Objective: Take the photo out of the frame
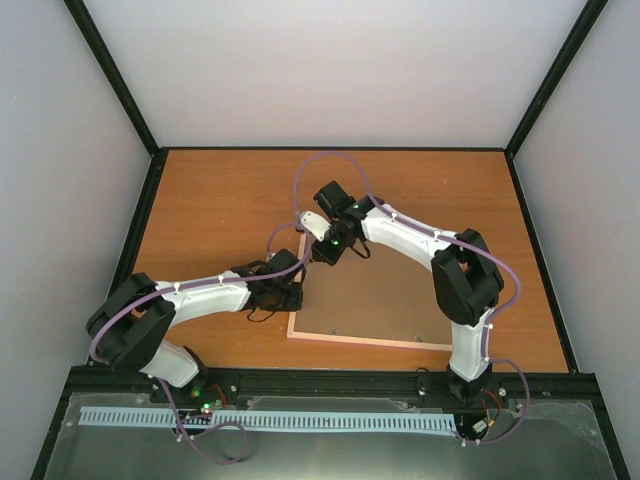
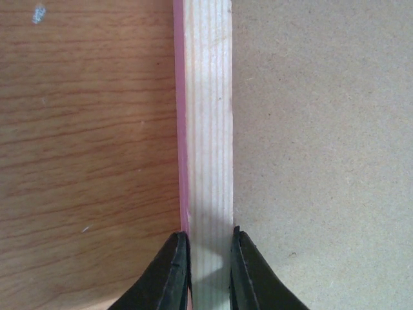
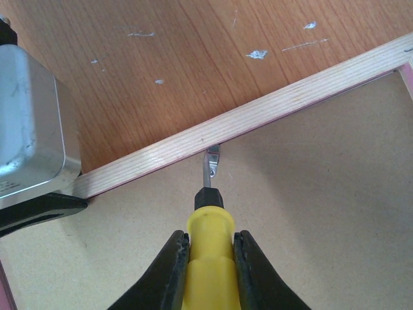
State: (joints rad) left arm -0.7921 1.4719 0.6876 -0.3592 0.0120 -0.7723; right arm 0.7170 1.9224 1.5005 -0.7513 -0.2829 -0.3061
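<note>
left jaws clamp frame (image 2: pixel 206 129) | right jaws grip screwdriver (image 3: pixel 210 239) | photo out of sight

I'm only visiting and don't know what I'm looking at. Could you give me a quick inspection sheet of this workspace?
Surface: wooden table, a few pale scuffs.
Job's things: frame lying face down, brown backing board in place; photo not visible.
Clutter: nothing seen.
Grippers: left gripper shut on the frame's rail; right gripper holds a yellow-handled tool, tip at a metal tab.
Cables: purple cables loop along both arms.
Surroundings: plain white walls, black corner posts.
</note>
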